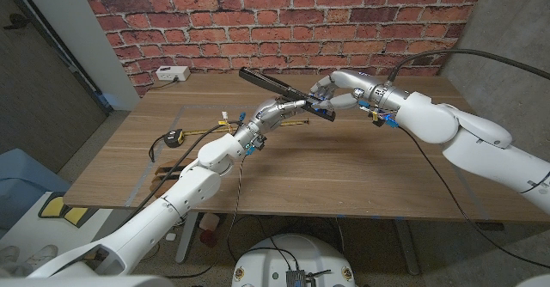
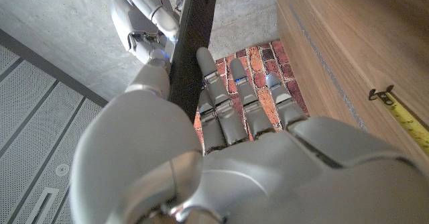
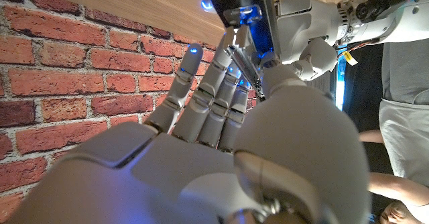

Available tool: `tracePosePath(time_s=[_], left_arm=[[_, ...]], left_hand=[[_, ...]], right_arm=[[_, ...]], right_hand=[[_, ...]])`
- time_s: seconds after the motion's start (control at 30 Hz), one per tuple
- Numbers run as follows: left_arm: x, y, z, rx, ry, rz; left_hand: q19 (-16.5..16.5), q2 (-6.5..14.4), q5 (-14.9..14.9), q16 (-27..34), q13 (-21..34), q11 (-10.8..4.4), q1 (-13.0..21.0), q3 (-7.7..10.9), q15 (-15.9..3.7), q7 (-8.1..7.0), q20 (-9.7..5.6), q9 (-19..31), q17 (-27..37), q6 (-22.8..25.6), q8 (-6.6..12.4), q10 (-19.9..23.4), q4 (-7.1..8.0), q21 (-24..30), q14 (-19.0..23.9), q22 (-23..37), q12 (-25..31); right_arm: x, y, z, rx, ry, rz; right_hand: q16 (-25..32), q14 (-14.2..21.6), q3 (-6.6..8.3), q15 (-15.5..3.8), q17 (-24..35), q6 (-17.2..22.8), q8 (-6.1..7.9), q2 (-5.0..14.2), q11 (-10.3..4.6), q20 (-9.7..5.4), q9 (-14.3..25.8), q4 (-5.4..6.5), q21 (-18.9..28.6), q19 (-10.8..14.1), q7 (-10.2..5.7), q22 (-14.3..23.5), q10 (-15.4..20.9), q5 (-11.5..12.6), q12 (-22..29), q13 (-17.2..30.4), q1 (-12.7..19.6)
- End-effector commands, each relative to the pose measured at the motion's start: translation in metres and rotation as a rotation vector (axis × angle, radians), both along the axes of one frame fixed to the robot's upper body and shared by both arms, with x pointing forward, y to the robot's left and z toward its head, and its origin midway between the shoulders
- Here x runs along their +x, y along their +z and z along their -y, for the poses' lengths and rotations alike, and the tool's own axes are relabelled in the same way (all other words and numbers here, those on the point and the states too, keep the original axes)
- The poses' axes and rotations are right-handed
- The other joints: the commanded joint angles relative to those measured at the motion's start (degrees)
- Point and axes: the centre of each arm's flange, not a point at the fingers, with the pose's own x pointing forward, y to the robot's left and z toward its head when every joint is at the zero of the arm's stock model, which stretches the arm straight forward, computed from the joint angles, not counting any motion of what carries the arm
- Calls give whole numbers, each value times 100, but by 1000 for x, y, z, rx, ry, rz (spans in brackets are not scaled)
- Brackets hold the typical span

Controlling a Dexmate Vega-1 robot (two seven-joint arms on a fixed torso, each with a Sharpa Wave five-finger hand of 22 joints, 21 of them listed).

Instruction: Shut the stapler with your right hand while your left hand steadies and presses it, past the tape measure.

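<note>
Stapler (image 1: 279,87) open, raised above table (image 1: 344,175) centre, gripped by left hand (image 1: 277,111) at 7 o'clock; right hand (image 1: 331,94) apparently clasping its 4 o'clock end. Tape measure (image 1: 173,137) at 9.

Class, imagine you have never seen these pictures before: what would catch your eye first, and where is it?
First, the two robot hands meeting above the middle of the wooden table: the left hand and right hand both hold a black stapler, its top arm hinged open and angled toward the red brick wall. Next, the yellow tape measure lying near the table's left edge, its tape partly pulled out.
</note>
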Motion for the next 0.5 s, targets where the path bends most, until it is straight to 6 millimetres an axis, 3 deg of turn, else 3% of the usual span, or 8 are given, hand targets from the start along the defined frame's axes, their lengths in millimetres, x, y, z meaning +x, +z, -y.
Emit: tracePosePath(time_s=[0.03,0.27,0.5], left_arm=[[2,0,3,10,1,-14],[4,1,3,20,-1,-20],[6,3,4,41,-18,-14]], left_hand=[[-7,773,52,-39,24,-190,821,112,-1056,-319,-31,24,-5,314,3,205,92,45,57,14,-38],[-11,767,77,-109,38,-195,813,119,-1057,-377,-44,24,-41,264,-36,145,145,51,65,12,-69],[-27,760,112,-219,61,-197,763,115,-1043,-438,-46,75,-98,234,-40,89,228,54,48,10,-100]], right_arm=[[2,-3,3,15,4,-9],[3,-4,5,31,11,-14],[0,-4,4,40,18,4]], right_hand=[[-20,-28,88,-156,24,-19,-35,377,-111,-512,8,-38,31,-6,-23,10,72,61,-25,21,335],[-32,16,49,-152,-8,32,-39,309,-109,-501,-9,-48,72,17,3,0,155,71,-58,-70,292],[-134,-29,-74,-128,-128,-83,-109,204,-81,-453,-30,35,100,47,67,-23,118,69,-134,-150,44]])
